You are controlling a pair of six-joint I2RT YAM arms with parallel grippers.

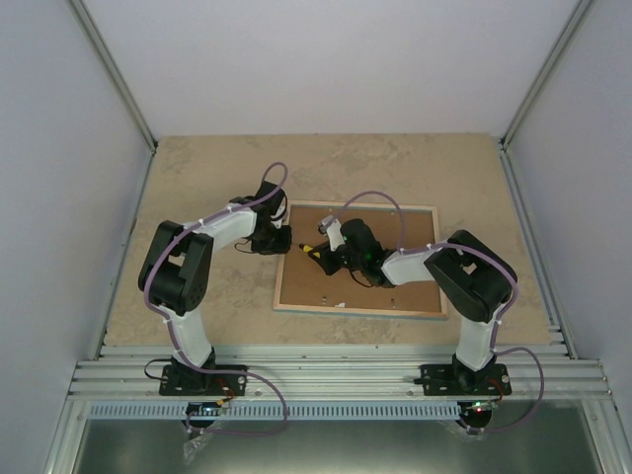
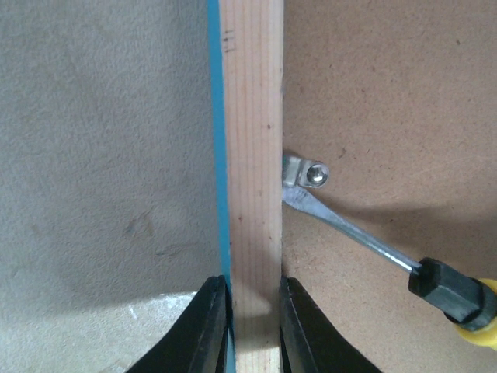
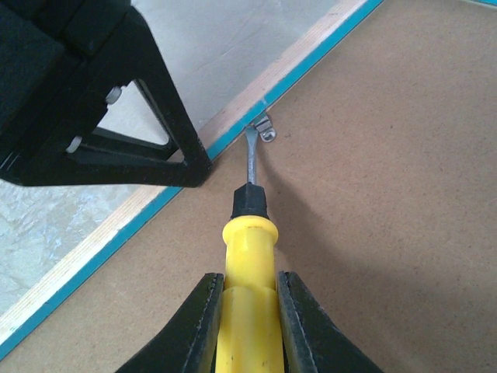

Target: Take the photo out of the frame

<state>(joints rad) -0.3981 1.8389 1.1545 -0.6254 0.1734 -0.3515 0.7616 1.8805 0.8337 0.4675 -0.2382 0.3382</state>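
The frame lies face down on the table, its brown fibreboard back up; the photo is hidden. My left gripper is shut on the frame's left wood rim, one finger on each side of it. My right gripper is shut on a yellow-handled screwdriver. The screwdriver's blade tip rests at a small metal retaining tab on the backing by the left rim. The tab and blade also show in the left wrist view.
The frame sits right of centre on a beige stone-patterned table. Other small tabs dot the backing near its front edge. White walls close in the sides and back. A metal rail runs along the near edge.
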